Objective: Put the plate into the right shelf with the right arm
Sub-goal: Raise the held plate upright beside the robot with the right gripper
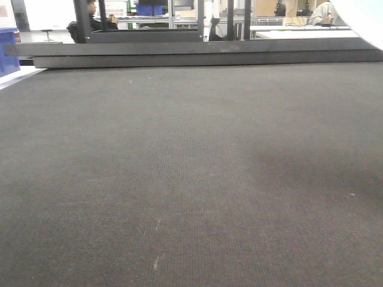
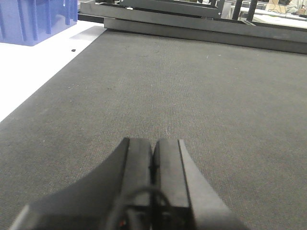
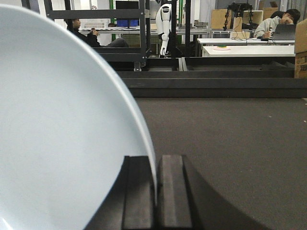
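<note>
We log the right gripper (image 3: 155,165) with its jaws clamped on the rim of the plate (image 3: 57,134). The plate is held on edge, above the mat (image 2: 192,86). The left gripper (image 2: 153,143) has its jaws together with nothing between them, low over the same dark woven surface. Dark rails (image 3: 211,84) bound the far edge. On the left, a white tabletop (image 2: 29,76) carries a blue bin (image 2: 33,19). Beyond the rails, people sit at desks (image 3: 240,48).

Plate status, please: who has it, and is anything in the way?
Right gripper shut on the plate, gripping its rim, plate on edge. Left gripper shut, empty, low over the dark mat. Nothing seen on the mat ahead.
</note>
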